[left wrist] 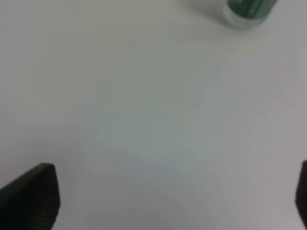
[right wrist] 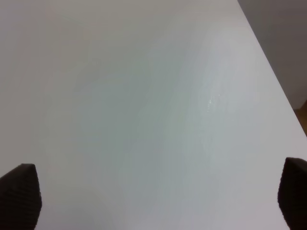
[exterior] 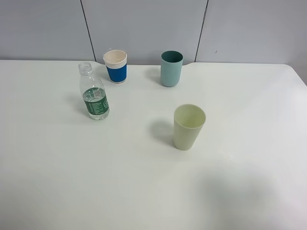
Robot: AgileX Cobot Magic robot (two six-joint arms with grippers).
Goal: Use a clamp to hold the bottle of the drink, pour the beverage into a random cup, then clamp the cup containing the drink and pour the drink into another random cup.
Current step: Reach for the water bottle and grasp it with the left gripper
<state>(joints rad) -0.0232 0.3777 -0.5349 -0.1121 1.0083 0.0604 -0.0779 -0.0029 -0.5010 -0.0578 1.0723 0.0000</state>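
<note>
A clear plastic bottle [exterior: 94,94] with a green label and no cap stands upright at the left of the white table [exterior: 57,182]. Its base also shows in the left wrist view [left wrist: 245,10]. A white cup with a blue sleeve [exterior: 115,66] stands behind it. A teal cup [exterior: 171,68] stands at the back middle. A pale green cup [exterior: 188,127] stands nearer the front. Neither arm shows in the exterior high view. My left gripper [left wrist: 172,201] is open and empty, well short of the bottle. My right gripper [right wrist: 158,196] is open and empty over bare table.
A grey panelled wall [exterior: 144,24] runs behind the table. The table's right edge [right wrist: 268,57] shows in the right wrist view, with darker floor beyond it.
</note>
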